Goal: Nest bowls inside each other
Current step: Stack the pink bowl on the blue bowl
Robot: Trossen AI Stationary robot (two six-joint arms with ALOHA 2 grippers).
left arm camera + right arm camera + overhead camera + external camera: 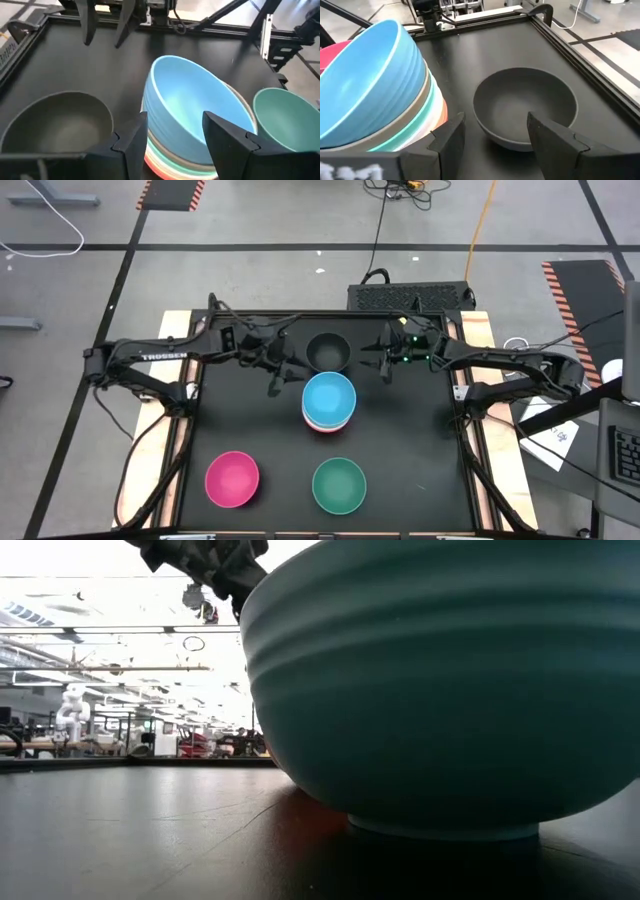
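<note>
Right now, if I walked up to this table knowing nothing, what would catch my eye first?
Probably the stack of bowls at the table's middle, a bright blue bowl on top. Nearer the front edge sit a magenta bowl and a teal bowl, each alone. At the back, a black bowl lies between the left tool and right tool, both open.

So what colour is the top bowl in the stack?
Light blue top bowl, clearest in the high view.

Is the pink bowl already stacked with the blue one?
No. In the high view the magenta bowl sits alone near the table's front left, apart from the stack topped by the blue bowl.
</note>
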